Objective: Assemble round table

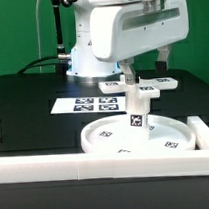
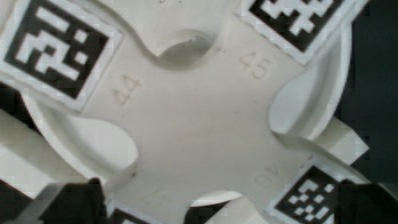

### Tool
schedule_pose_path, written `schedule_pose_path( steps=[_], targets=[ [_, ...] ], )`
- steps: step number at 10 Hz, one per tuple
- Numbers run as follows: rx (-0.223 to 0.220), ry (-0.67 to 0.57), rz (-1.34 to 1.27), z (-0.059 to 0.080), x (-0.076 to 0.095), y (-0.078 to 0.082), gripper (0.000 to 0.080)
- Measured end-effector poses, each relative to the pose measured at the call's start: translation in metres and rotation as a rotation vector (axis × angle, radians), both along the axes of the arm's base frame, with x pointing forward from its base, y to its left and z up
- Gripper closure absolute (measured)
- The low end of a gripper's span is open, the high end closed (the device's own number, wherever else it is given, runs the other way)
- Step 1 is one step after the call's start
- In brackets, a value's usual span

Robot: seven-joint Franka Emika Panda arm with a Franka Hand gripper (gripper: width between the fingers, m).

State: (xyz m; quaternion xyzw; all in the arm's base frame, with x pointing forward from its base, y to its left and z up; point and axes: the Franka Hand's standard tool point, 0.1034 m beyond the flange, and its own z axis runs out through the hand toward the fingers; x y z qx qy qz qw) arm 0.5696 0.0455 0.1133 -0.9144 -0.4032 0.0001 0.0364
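The large rimmed round disc lies flat near the front of the black table. A short thick leg with a tag stands upright on the disc. On top of the leg sits the flat cross-shaped piece. My gripper hangs right over that piece, open, with one finger on each side of it. In the wrist view the cross-shaped piece fills the picture, with tags on its arms. The dark fingertips show at the corners, wide apart around the gripper's middle. Whether they touch the piece I cannot tell.
The marker board lies flat behind the disc, toward the exterior view's left. White border rails run along the front and at the exterior view's right. The arm's white base stands at the back.
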Motion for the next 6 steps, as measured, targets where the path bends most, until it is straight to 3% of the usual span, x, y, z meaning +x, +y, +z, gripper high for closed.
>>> schedule_pose_path(
  steps=[6],
  targets=[
    [-0.007, 0.023, 0.061, -0.0070, -0.0058, 0.0014, 0.0151]
  ],
)
